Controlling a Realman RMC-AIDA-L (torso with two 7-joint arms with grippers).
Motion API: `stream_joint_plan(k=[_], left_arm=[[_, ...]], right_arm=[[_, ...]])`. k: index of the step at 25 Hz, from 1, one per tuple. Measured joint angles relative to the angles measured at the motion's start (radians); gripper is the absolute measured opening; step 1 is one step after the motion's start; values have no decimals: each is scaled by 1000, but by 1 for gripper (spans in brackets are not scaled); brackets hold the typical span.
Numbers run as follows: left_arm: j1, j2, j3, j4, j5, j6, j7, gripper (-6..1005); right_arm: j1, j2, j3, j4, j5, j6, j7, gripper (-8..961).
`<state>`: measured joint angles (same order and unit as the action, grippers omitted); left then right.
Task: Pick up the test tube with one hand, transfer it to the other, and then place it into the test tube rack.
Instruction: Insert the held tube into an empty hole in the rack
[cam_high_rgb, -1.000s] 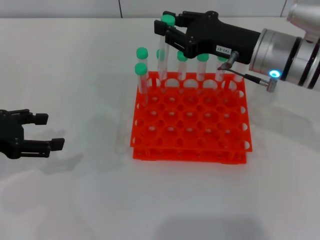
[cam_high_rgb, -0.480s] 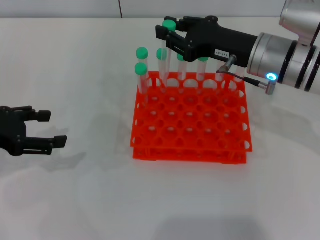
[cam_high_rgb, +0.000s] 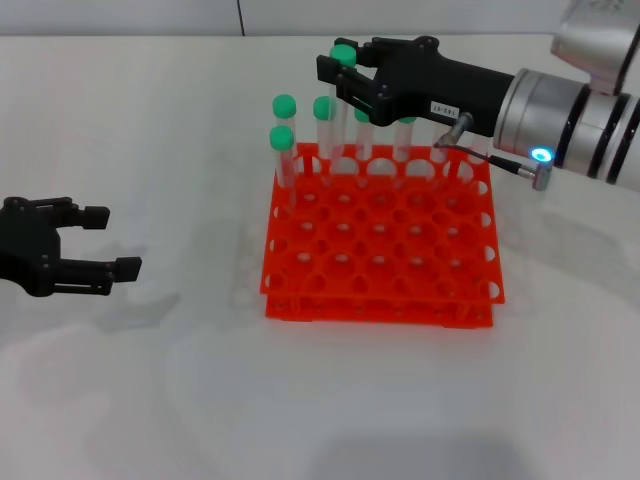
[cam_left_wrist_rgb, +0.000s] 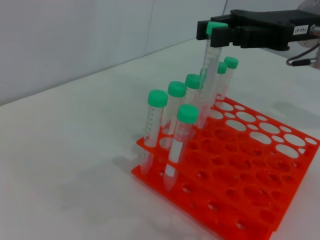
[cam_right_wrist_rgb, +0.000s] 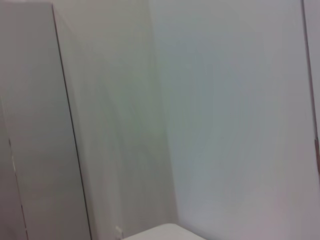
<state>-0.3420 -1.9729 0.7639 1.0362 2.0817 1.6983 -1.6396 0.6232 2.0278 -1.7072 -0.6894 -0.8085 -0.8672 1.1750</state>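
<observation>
Head view, upper centre: right gripper (cam_high_rgb: 345, 72) has its fingers clamped on the test tube (cam_high_rgb: 334, 110), lowering into the orange rack (cam_high_rgb: 380, 240) (handover apparently done); left gripper (cam_high_rgb: 100, 245) idles, fingers apart.

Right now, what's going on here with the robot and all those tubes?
The right gripper is shut on a green-capped test tube, holding it upright by its top over the far row of the orange test tube rack, with the tube's lower end down at the rack. Other capped tubes stand in the rack's far and left holes. The left gripper is off to the left above the table, fingers open and holding nothing.
</observation>
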Motion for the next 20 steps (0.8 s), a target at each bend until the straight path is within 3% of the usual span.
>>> stream_joint_plan(k=[7,20], left_arm=[[-2,-1,0,-5,0,-5,0,869],[-5,-2,0,-18,0,-15,4,868]], right_arm=[[38,0,-78,64,141,2,-102,266],[38,0,-112,69,156,4,-127,265]])
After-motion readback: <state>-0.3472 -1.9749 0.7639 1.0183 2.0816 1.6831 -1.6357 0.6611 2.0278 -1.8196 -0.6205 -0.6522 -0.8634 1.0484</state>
